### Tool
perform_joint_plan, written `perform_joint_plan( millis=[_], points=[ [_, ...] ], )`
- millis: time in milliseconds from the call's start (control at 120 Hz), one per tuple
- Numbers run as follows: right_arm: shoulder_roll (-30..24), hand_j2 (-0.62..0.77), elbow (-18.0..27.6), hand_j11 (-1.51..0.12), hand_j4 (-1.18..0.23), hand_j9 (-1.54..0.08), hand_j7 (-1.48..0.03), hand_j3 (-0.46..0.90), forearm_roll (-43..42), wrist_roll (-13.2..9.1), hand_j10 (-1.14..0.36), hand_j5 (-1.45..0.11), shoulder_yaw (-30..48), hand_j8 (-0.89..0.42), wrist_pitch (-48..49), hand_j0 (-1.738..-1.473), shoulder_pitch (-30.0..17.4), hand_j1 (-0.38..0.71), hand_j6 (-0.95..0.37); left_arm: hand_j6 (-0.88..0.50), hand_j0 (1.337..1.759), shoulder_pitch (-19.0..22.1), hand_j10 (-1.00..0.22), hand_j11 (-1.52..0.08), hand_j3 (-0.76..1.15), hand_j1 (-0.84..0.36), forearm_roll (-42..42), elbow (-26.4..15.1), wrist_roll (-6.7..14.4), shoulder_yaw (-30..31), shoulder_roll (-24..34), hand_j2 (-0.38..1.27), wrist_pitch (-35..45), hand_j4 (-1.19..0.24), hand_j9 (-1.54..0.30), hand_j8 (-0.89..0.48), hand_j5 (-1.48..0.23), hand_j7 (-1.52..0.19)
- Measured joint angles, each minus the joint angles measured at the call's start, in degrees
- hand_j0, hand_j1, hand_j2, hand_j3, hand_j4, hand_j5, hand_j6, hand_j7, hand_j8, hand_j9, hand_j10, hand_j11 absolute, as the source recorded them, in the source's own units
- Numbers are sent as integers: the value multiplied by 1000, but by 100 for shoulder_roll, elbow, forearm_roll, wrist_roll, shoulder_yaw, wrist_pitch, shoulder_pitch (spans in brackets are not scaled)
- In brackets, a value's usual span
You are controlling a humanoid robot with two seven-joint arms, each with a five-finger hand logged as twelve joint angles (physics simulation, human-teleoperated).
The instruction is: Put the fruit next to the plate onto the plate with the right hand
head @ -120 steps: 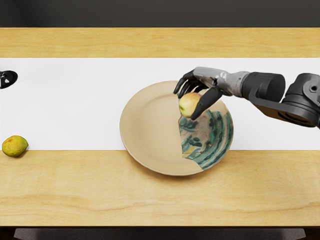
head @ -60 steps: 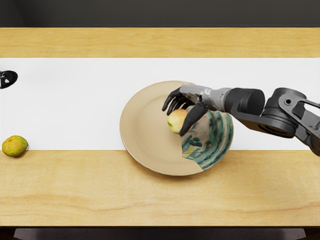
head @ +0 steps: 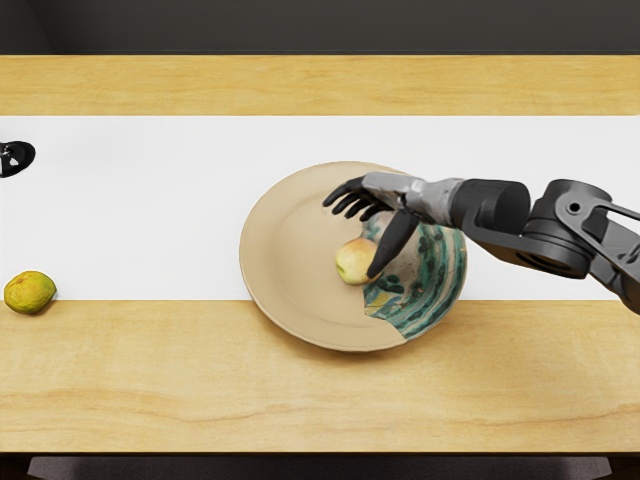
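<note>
Wood table [head: 300,400], fruit on the plate, right hand loose above it.

Nearest is bare wood. Beyond it, at the left edge, a yellow-green fruit [head: 29,292] lies on the white strip [head: 150,220], well apart from the plate [head: 290,250]. The plate is tan with a green-patterned right part. The apple [head: 354,262] rests on it near the middle. The right hand [head: 375,205] hovers just beyond the apple with its fingers [head: 345,198] spread and holding nothing, and its thumb runs down beside the apple's right side. Far left, a small dark shape [head: 15,157] shows at the edge, too little to identify.
</note>
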Motion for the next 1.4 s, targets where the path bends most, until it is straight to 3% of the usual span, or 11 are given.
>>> perform_joint_plan(
  millis=[217, 333, 542, 717, 858, 1058, 1400],
  points=[
    [-127, 14, 5, -189, -146, -188, -189, 0, 65, 3, -136, -189, 123, -137, 11, -1658, -8, -188, -147, -233, 1658, 0, -233, -303, 0, 69, 0, 0, 0, 0, 0, 46, -3, -233, -303, -233, -303, -303],
    [-459, 4, -1, -131, -102, -130, -130, 0, 531, 39, -95, -131, 284, -97, 54, -1658, -9, -236, -102, -232, 1658, 0, -233, -303, 0, 70, 0, 0, 0, 0, 0, 46, -2, -233, -303, -232, -302, -303],
    [-1261, -3, -55, -79, -62, -79, -79, 0, 2030, 65, -59, -79, 631, -60, 671, -1658, -8, -280, -63, -233, 1658, 0, -233, -303, 0, 69, 0, 0, 0, 0, 0, 46, -2, -233, -303, -233, -303, -303],
    [-1864, -5, -865, -62, -49, -62, -62, 0, 3878, 27, -48, -63, 760, -49, 1839, -1658, -109, -293, -50, -233, 1658, 0, -233, -303, 0, 70, 0, 0, 0, 0, 0, 46, -3, -233, -303, -233, -303, -303],
    [-2493, -7, -1127, -61, -48, -61, -61, 0, 4846, 10, -47, -61, 766, -47, 2087, -1658, -548, -294, -48, -233, 1658, 0, -233, -303, 0, 70, 0, 0, 0, -1, 0, 46, -2, -233, -303, -233, -303, -303],
    [-2819, -8, -1192, -63, -48, -63, -63, 0, 5165, 0, -48, -63, 757, -48, 2161, -1658, -813, -292, -48, -233, 1658, 0, -233, -303, 0, 70, 1, 0, 0, -1, 0, 46, -2, -233, -303, -233, -303, -303],
    [-2880, -8, -1198, -59, -46, -59, -59, 0, 5213, -8, -46, -59, 797, -45, 2173, -1658, -847, -295, -45, -233, 1658, 0, -233, -303, 0, 69, 1, 0, 0, -1, 0, 47, -3, -233, -303, -233, -303, -303]
  ],
)
